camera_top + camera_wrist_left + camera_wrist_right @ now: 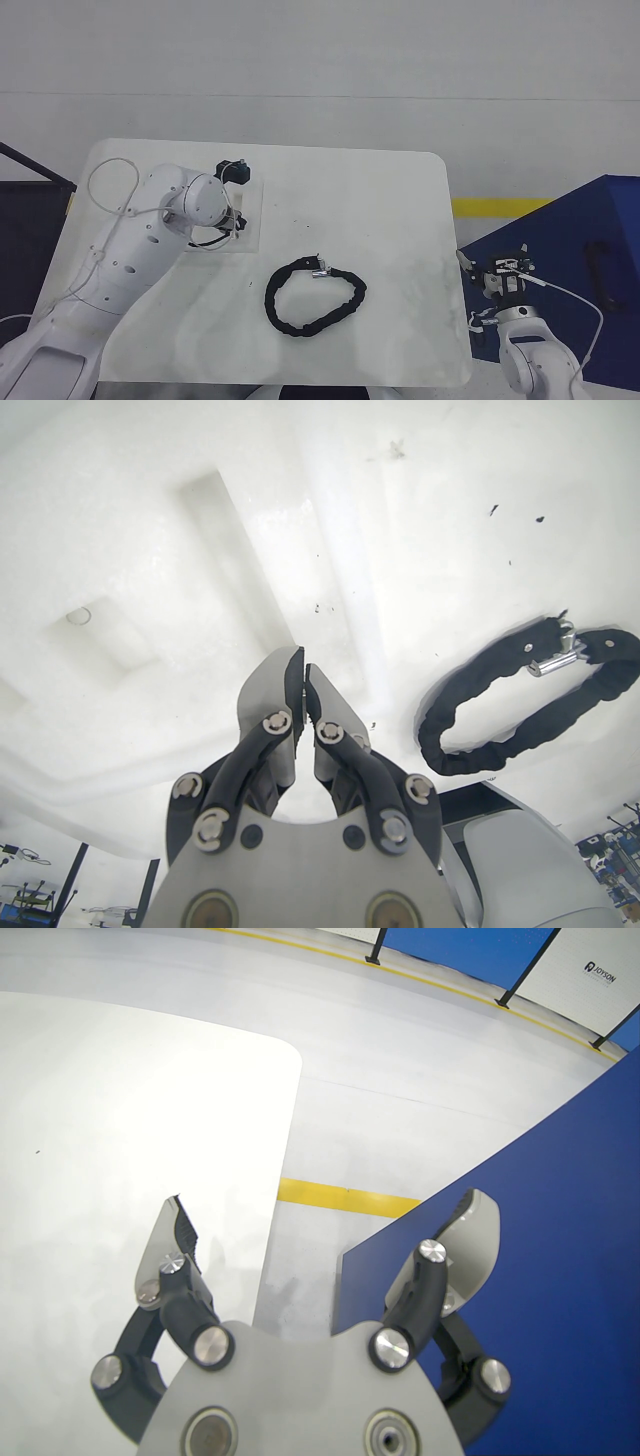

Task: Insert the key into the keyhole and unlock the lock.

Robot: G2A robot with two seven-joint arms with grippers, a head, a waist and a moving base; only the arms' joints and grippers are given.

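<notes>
shut and holding nothing, the left gripper (pixel 305 662) hangs over the white foam tray (pixel 150 550) at the far-left part of the table (pixel 150 1103). its pads are all but together, with nothing between them.

a small ring (pixel 79 616) lies in one of the tray's cut recesses. the recesses look made to keep small parts in fixed spots for an easy pick.

the chain lock (pixel 500 756) lies near mid-table as a closed loop in a black fabric sleeve, well apart from the tray. its metal lock cylinder (pixel 555 661) joins the two ends on the loop's far side. the cylinder lies flat and free, so it may slide or roll when a key pushes in.

the right gripper (pixel 322 1197) waits off the table's right edge, beside a blue panel (pixel 550 1228), fingers wide apart and holding nothing. it is clear of the work yet ready to steady the cylinder, which the insertion will likely need.

judgement: key not yet in hand, carry to the lock not yet made — alignment with the keyhole is the hard part.
</notes>
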